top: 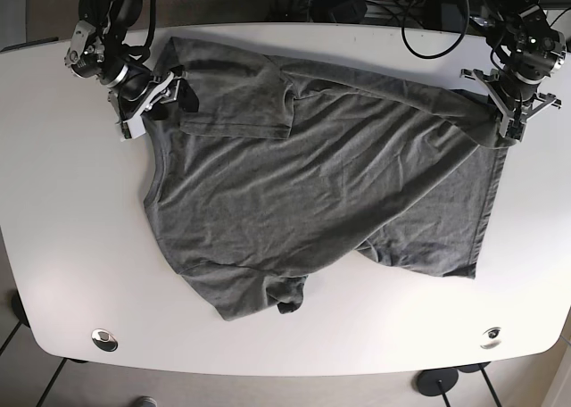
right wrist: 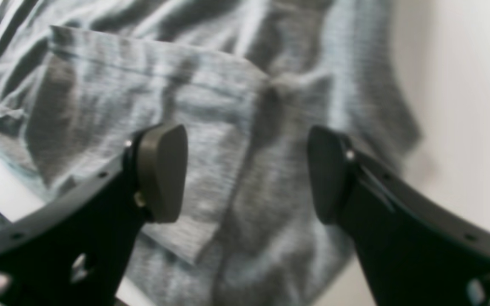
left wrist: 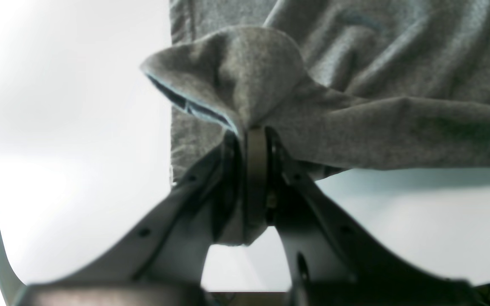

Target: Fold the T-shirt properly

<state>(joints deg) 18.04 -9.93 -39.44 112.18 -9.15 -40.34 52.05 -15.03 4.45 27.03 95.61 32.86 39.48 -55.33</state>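
Base view: grey shirt point(top: 294, 193) was spread crumpled over the table point(top: 62, 211), part-folded. Left gripper point(left wrist: 255, 136) was clamped on a bunched shirt edge, jaws together w/ cloth between. Right gripper point(right wrist: 245, 170) was held over a sleeve, jaws apart, nothing gripped. Fabric judged light, limp, prone to sag; best taken at hems/corners.

A white table point(top: 71, 246) carries one thing — a grey T-shirt point(top: 303, 202), rumpled and partly folded.
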